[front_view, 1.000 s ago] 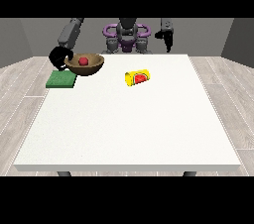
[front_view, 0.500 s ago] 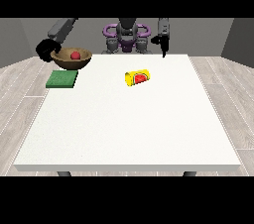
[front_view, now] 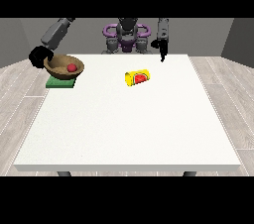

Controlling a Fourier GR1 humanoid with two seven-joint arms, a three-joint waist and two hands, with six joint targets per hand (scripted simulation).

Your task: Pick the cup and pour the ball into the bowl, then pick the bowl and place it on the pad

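Note:
A brown bowl [front_view: 60,69] with a red ball [front_view: 72,67] inside hangs just above the green pad [front_view: 61,83] at the table's far left. The hand at the view's left [front_view: 37,56] holds the bowl by its left rim. A yellow cup [front_view: 137,77] with a red picture on its outside lies on its side near the middle of the table's far half. The hand at the view's right [front_view: 161,49] hangs over the table's far edge, fingers pointing down, holding nothing.
The white table [front_view: 129,129] stretches wide toward the camera. The robot's torso [front_view: 127,37] stands behind the far edge. Wooden floor surrounds the table.
The hand at the view's left has carried the bowl leftward from beside the pad, then down and toward the camera, over the pad. The cup stays where it lay. The other hand barely shifted.

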